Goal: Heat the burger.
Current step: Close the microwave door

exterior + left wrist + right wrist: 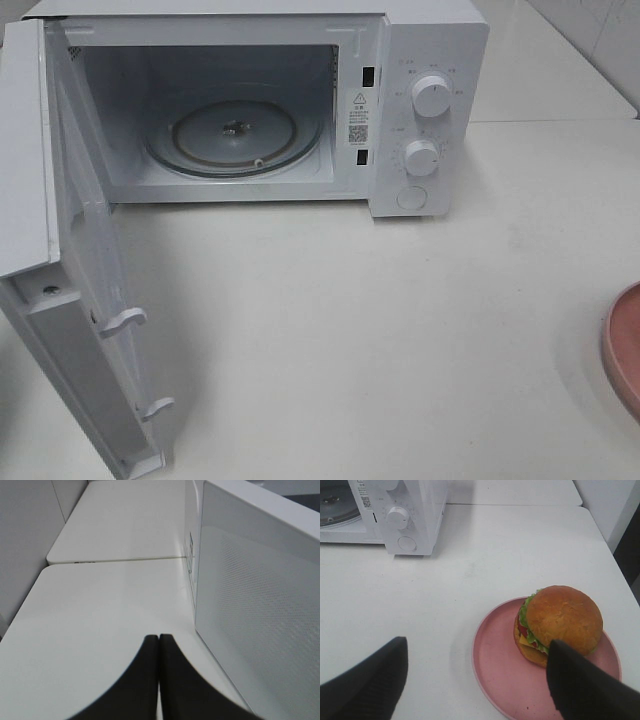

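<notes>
microwave (pixel 250 100): door open, only turntable inside | burger (pixel 560 622) on pink plate (pixel 495 665) | left gripper (pixel 158 645) closed, empty | right gripper (pixel 475 675) open

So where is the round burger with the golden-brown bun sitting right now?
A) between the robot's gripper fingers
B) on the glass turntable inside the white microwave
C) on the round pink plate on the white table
C: the burger rests on the round pink plate on the white table, while the glass turntable in the open white microwave is bare.
</notes>
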Available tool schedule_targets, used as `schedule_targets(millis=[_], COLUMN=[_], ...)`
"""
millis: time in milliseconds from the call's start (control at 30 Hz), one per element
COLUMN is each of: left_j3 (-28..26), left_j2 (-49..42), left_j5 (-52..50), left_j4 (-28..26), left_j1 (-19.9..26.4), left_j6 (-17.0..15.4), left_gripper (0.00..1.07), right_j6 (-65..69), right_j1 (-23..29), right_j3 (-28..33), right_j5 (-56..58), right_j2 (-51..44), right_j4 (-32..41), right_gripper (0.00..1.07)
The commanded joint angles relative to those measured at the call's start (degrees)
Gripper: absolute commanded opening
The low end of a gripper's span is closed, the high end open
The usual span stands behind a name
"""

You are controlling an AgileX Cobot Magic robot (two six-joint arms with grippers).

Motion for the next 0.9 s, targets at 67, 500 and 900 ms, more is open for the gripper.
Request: schedule_targets(millis=[67,500,900], left_j3=[2.3,3.3,3.2], left_j2=[4.2,22.8,32.6], left_j5=[-11.5,-30.8,-41.9], left_j4=[1.4,23.8,29.3], left_j1=[0.0,0.0,-4.6], left_j6=[0.0,-16.4,-18.6], left_gripper=[0.00,0.00,0.00], right_j6=[-0.8,-0.8,-0.8], right_j1=[-0.5,-0.5,-0.5], right_j3=[0.2,0.2,0.2], right_j5=[-0.4,-0.4,-0.4], right_j2=[-1.5,-1.5,-1.5], right_j4=[0.2,0.2,0.2], right_gripper=[0.76,0.76,0.76])
